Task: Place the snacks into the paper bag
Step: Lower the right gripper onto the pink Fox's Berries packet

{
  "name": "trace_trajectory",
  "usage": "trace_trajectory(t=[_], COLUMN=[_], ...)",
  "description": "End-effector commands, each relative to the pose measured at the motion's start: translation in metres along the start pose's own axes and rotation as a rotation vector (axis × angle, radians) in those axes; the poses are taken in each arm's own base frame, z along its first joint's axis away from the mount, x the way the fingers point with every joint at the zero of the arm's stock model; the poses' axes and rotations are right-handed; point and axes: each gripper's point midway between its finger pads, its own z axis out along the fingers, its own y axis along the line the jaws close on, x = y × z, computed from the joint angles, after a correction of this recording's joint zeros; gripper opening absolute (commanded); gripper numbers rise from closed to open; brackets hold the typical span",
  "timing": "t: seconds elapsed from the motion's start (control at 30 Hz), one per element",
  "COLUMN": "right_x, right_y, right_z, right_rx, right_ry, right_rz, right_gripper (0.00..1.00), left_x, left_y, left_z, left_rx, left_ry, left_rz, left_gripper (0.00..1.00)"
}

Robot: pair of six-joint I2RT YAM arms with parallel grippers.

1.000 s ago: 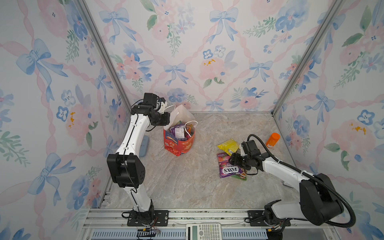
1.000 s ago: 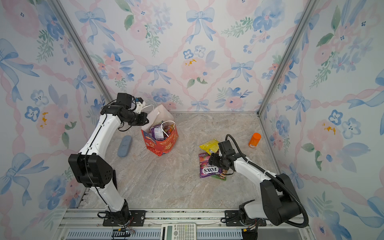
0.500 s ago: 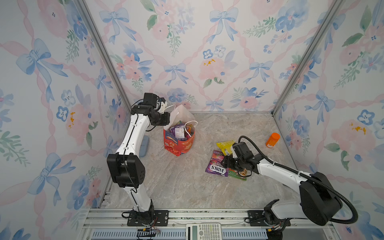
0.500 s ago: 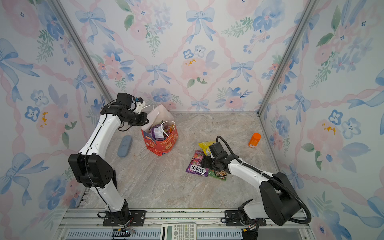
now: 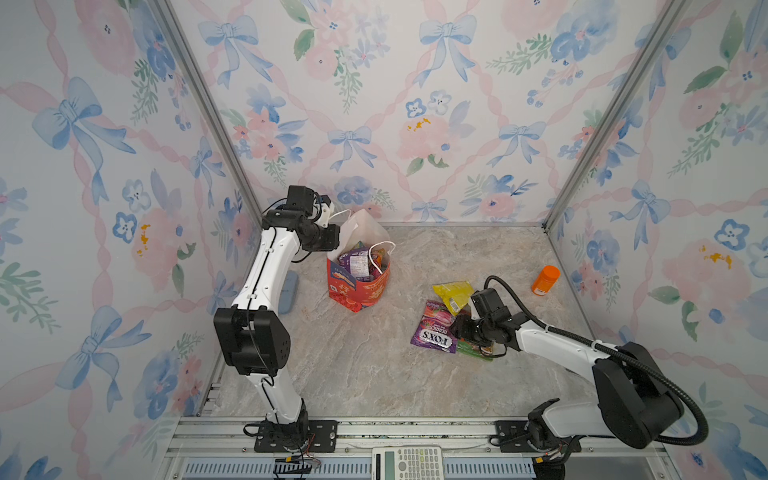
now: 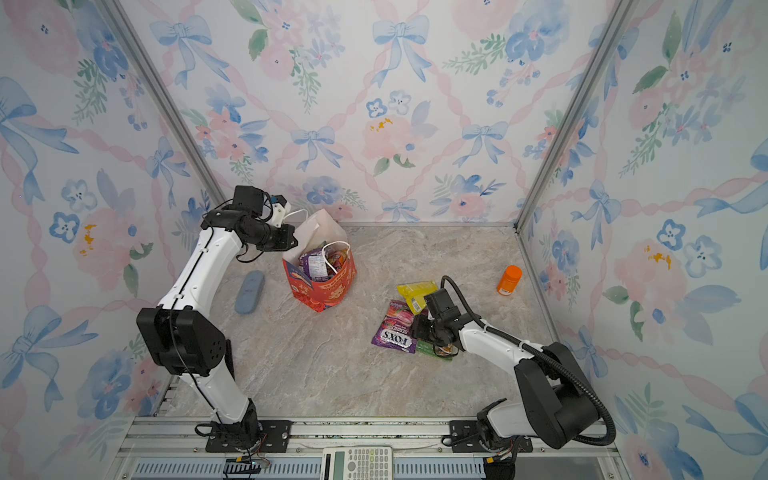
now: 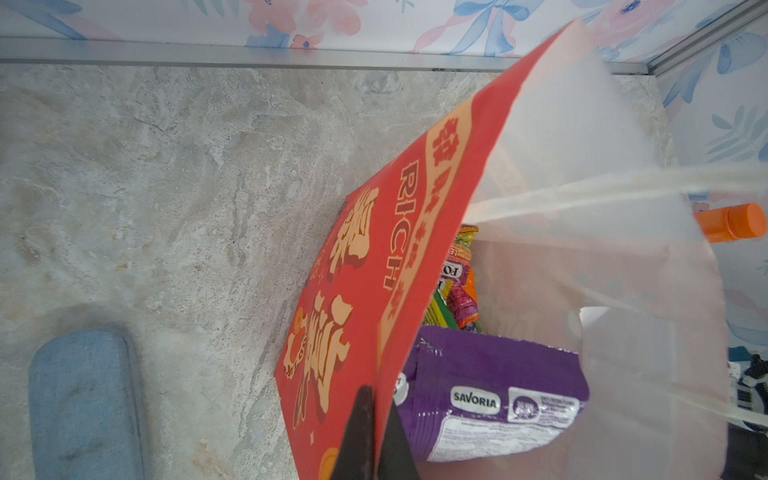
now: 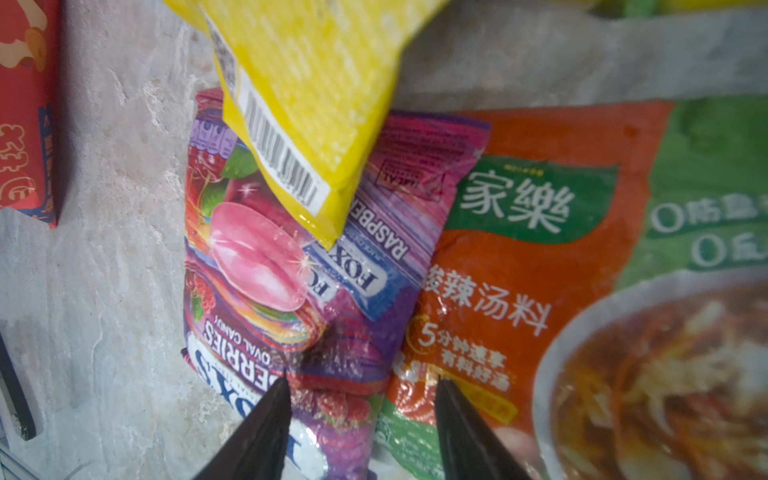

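Note:
The red paper bag (image 5: pixel 359 291) (image 6: pixel 328 291) (image 7: pixel 374 249) stands at the back left with several snacks inside, a purple packet (image 7: pixel 490 374) on top. My left gripper (image 5: pixel 332 243) (image 6: pixel 291 243) (image 7: pixel 376 395) is shut on the bag's rim and holds that wall up. On the table lie a purple FOX'S packet (image 5: pixel 434 334) (image 8: pixel 249 291), a yellow packet (image 5: pixel 453 293) (image 8: pixel 316 83) overlapping it, and a green-and-orange soup packet (image 5: pixel 476 351) (image 8: pixel 540 270). My right gripper (image 5: pixel 457 328) (image 6: pixel 417 328) (image 8: pixel 361 382) is open, low over the purple packet's edge, its jaws straddling it and the soup packet's edge.
An orange bottle (image 5: pixel 545 280) (image 7: pixel 731 222) stands by the right wall. A blue pad (image 5: pixel 289 286) (image 7: pixel 83 399) lies left of the bag beside the left arm. A calculator (image 5: pixel 407 461) sits on the front rail.
The right gripper has moved left and its jaws have narrowed. The purple FOX'S packet has slid left with it. The left arm and the bag have not moved.

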Motion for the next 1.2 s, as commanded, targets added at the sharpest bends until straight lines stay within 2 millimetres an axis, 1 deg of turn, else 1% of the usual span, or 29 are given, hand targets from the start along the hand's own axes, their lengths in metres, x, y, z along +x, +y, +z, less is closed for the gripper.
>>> trace_trajectory(t=[0.0, 0.17, 0.37, 0.53, 0.6, 0.63, 0.9, 1.0, 1.17], right_x=[-0.006, -0.011, -0.015, -0.014, -0.016, -0.011, -0.011, -0.008, -0.004], right_y=[0.006, 0.012, 0.027, 0.041, 0.048, 0.047, 0.077, 0.085, 0.093], right_z=[0.005, 0.013, 0.025, 0.037, 0.038, 0.045, 0.040, 0.038, 0.046], right_rx=[-0.034, -0.040, -0.047, -0.049, -0.058, -0.043, -0.019, -0.002, -0.007], right_ry=[-0.012, -0.001, 0.023, 0.060, 0.062, 0.085, 0.092, 0.100, 0.111], right_rz=[0.019, 0.006, -0.041, -0.086, -0.099, -0.107, -0.248, -0.290, -0.308], right_gripper=[0.57, 0.57, 0.53, 0.53, 0.53, 0.52, 0.53, 0.54, 0.55], left_x=[0.011, 0.010, 0.010, 0.010, 0.010, 0.010, 0.010, 0.010, 0.011], left_y=[0.002, 0.002, 0.002, 0.002, 0.001, 0.001, 0.001, 0.001, 0.001], left_z=[-0.001, -0.002, -0.003, -0.003, -0.003, -0.003, -0.003, -0.003, -0.002], left_rx=[-0.005, -0.007, -0.010, -0.010, -0.007, -0.008, -0.006, -0.007, -0.005], left_ry=[0.035, 0.033, 0.031, 0.031, 0.031, 0.030, 0.032, 0.030, 0.033], left_rz=[-0.025, -0.024, -0.022, -0.022, -0.021, -0.020, -0.022, -0.021, -0.021], left_gripper=[0.00, 0.00, 0.00, 0.00, 0.00, 0.00, 0.00, 0.00, 0.00])
